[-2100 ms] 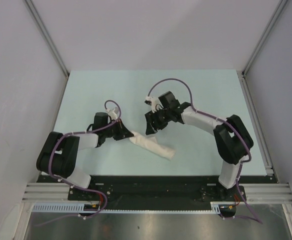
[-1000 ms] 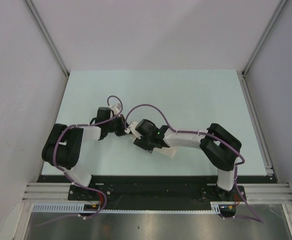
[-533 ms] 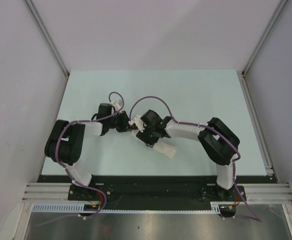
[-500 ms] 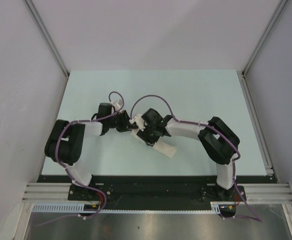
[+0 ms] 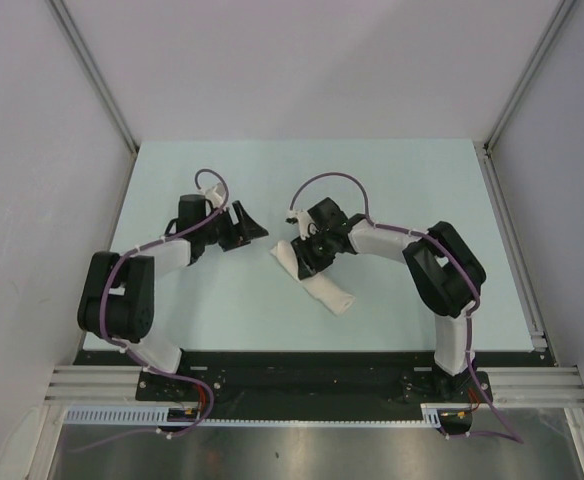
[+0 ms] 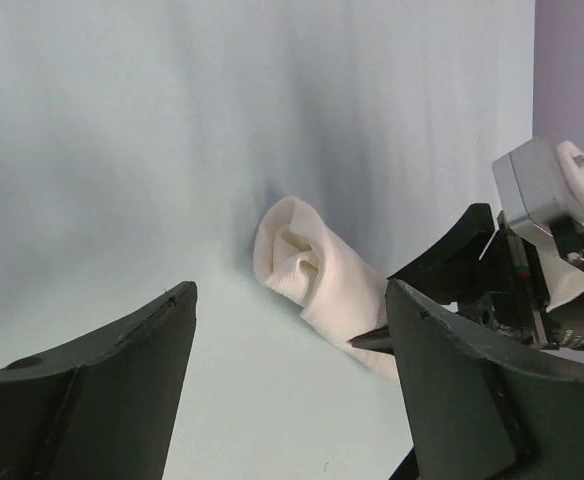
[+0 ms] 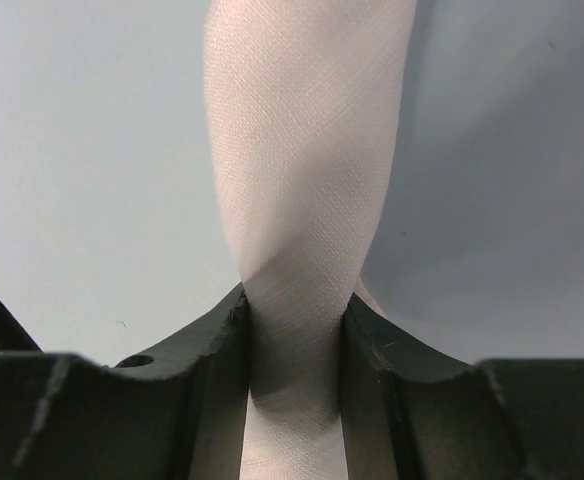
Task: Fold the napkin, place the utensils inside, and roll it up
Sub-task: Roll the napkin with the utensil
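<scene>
The pale green table (image 5: 392,180) carries the rolled white napkin (image 5: 330,293).

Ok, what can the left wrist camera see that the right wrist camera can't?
Only the left wrist view shows the swirly open end of the rolled napkin, the left gripper wide open with nothing in it, and the right gripper from outside, squeezing the roll. Only the right wrist view shows the cloth's fine weave up close, pinched narrow in the right gripper. Both show the white napkin, the right gripper holding it, and the pale table.
</scene>
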`<action>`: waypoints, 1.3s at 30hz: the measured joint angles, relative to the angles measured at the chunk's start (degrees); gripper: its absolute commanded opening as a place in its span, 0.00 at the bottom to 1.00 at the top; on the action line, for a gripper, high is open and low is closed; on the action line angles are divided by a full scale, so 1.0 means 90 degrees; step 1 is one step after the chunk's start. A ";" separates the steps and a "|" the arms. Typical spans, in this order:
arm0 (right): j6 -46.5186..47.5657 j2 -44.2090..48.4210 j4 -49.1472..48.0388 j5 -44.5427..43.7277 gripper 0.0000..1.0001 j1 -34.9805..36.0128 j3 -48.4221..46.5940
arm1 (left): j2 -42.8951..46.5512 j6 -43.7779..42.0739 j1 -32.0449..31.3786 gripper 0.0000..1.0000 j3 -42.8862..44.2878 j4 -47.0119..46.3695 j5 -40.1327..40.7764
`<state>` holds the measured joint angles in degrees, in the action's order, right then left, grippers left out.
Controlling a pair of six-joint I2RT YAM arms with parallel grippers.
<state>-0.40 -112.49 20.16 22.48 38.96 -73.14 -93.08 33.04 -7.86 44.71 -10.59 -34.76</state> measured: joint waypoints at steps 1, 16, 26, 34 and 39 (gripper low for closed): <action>-0.0107 0.0010 -0.0032 -0.0051 0.37 -0.0005 0.0022 | 0.0068 0.0000 0.0032 0.81 0.0000 0.0017 0.0005; -0.1222 0.0500 -0.0284 -0.1588 0.34 -0.0712 0.0597 | 0.0750 0.0015 0.0136 0.82 -0.0002 0.0391 -0.0185; -0.1234 0.0464 -0.0032 -0.2130 0.34 -0.1868 0.0444 | 0.1185 -0.0010 0.0277 0.82 0.0000 0.0780 -0.0221; -0.1120 0.0311 0.0095 -0.2266 0.43 -0.2557 0.0211 | 0.1484 -0.0066 0.0459 0.84 -0.0002 0.1076 -0.0233; -0.1049 0.0335 0.0058 -0.2300 0.70 -0.2616 0.0189 | 0.1843 -0.0165 0.0716 0.89 -0.0002 0.1280 -0.0282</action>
<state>-9.85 -109.47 20.69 1.78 15.42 -71.44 -76.49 31.55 -1.41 44.69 0.93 -37.30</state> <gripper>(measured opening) 0.627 0.865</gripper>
